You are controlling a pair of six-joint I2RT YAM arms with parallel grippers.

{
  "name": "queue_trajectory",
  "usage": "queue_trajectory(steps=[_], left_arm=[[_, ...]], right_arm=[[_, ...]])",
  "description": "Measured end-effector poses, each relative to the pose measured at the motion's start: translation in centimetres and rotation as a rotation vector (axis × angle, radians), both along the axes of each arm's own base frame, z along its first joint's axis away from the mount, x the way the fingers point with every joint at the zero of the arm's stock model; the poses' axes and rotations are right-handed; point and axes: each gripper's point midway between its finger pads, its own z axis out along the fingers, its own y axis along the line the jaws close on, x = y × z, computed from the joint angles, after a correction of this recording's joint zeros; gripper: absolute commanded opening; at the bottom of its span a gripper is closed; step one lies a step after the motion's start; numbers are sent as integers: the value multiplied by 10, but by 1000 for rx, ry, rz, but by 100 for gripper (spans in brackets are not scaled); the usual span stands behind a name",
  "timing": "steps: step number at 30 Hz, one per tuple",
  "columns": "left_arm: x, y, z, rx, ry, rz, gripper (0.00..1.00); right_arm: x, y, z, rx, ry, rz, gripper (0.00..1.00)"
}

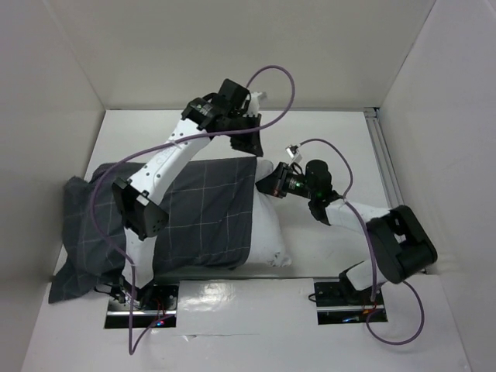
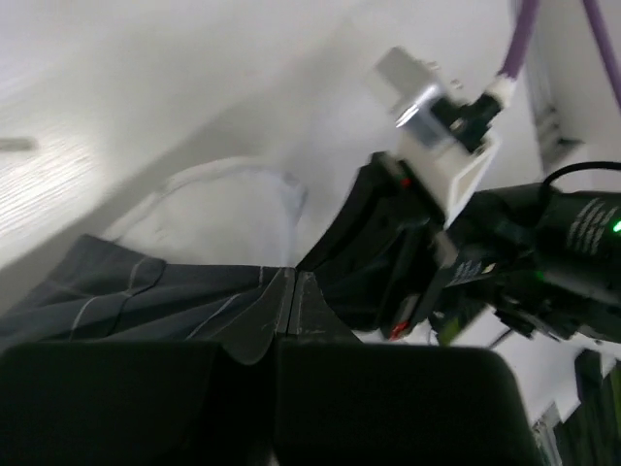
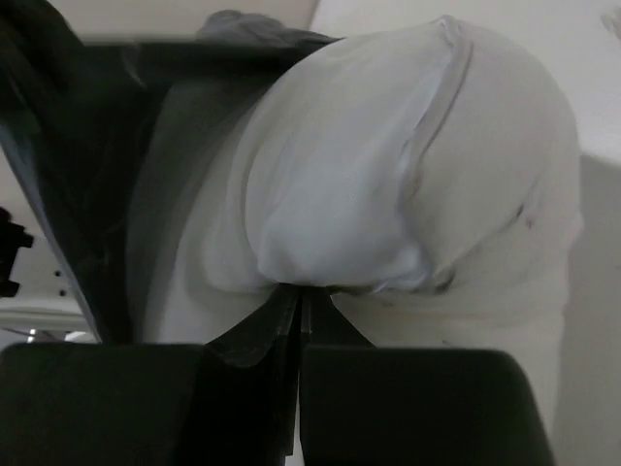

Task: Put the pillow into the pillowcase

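We are viewing the pillowcase (image 1: 198,213) lying across the left of the table (image 1: 325,147). It is covering most of the pillow (image 1: 267,232), whose right end is protruding from the open mouth. The left gripper (image 1: 253,147) is pinching the pillowcase's far mouth edge, jaws closed. Further right, the right gripper (image 1: 263,184) is clamping a fold of the pillow's exposed end, jaws closed.
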Motion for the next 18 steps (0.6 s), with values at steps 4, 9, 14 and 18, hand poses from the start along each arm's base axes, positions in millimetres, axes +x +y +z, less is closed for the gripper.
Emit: queue_trajectory(steps=[4, 9, 14, 18], left_arm=[[-23, -45, 16, -117, 25, -109, 0], [-25, -61, 31, -203, 30, -119, 0], [-10, -68, 28, -228, 1, -79, 18], [-2, -73, 9, -207, -22, -49, 83]], right_arm=[[-5, 11, 29, 45, -100, -13, 0], [1, 17, 20, 118, -66, -38, 0], [-3, 6, 0, 151, 13, -99, 0], [7, -10, -8, 149, 51, -152, 0]])
